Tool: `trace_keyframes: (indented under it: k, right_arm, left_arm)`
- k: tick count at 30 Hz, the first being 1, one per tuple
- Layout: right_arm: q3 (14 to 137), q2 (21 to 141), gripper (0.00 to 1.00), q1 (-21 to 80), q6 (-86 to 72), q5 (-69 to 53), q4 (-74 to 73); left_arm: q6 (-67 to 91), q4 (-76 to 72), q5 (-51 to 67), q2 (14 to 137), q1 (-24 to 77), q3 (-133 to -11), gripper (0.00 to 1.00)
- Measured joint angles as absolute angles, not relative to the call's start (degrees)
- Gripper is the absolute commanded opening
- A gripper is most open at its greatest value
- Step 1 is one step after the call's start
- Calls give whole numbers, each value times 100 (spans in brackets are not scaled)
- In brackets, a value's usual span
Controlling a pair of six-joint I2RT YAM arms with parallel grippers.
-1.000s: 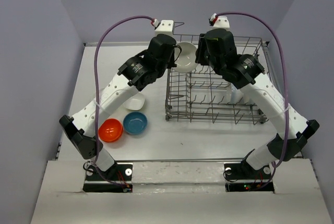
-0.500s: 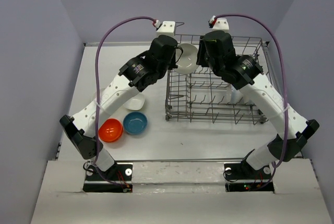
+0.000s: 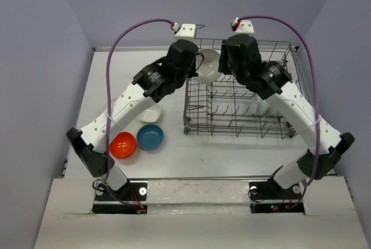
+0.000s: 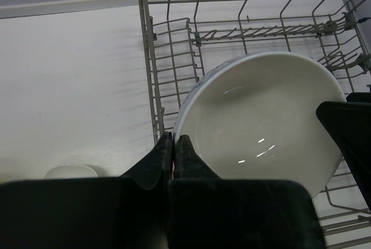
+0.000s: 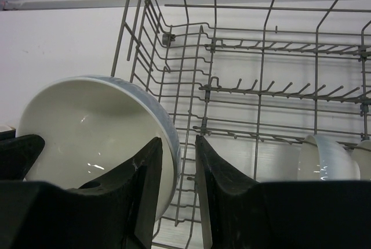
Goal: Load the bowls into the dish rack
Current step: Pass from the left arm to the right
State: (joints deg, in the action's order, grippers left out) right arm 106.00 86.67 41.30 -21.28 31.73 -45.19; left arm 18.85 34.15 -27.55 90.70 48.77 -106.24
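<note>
The dish rack (image 3: 239, 89) fills the right half of the table; a white bowl (image 3: 207, 63) hangs over its far-left corner. The left gripper (image 4: 174, 144) is pinching one rim. The right gripper (image 5: 178, 150) straddles the opposite rim, seemingly not yet tight. Release too soon and the bowl drops onto the wires; open slots lie rightward

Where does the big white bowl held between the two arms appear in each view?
Top external: white bowl, upper centre, at the dish rack's far left corner.
Left wrist: centre right.
Right wrist: lower left.
Shared landmark: the grey dish rack.
</note>
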Motion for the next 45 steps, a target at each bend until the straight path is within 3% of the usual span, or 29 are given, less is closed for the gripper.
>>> trace_keyframes:
  k: [16,28,32,45]
  right_arm:
    - [10600,8853,32,4132,-2121,3105,-4501]
    - [10600,8858,10,4132,-2082,3098,-4523]
    - [10600,8858,1,4132,-2051,3085,-4547]
    - [10600,8855,1,4132,-2073,3000,-4550]
  left_arm:
    - [1848,3415,-2842,9067,4880,-10624,0]
    - [1796,3341,-2871,9026,4880,-10567,0]
    - [1730,3323,-2867,8991,4880,-10554,11]
    - [1704,3192,-2867,8864,4877,-10468,22]
